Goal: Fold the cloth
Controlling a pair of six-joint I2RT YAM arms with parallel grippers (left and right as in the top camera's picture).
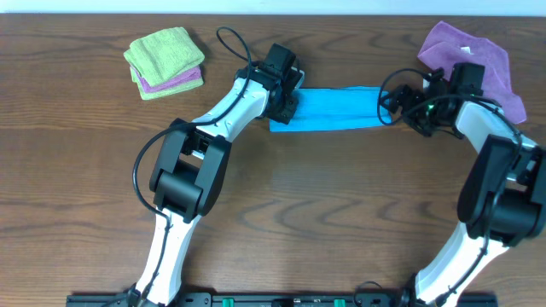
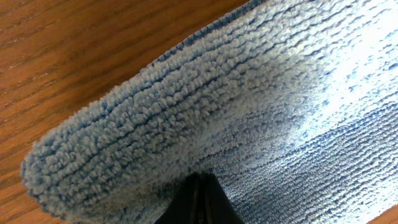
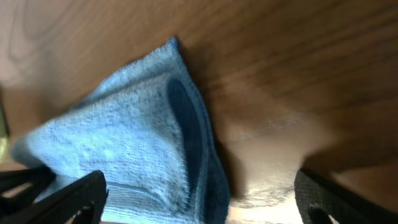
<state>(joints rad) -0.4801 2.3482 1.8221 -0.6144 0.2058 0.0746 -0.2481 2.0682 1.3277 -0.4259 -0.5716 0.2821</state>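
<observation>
Overhead first: where is the cloth [image 1: 328,109]?

— It lies as a narrow, layered strip at the far centre of the table [image 1: 341,205], with one end under each arm.

— And the claws?

— Your right gripper [image 1: 394,107] stands spread wide over the strip's end (nothing pinched). The left gripper [image 1: 286,107] shows only a dark wedge against the pile, shut on the cloth.

— Advice?

— Catch every layer at the corner before you lift, then bring end to end squarely.
</observation>
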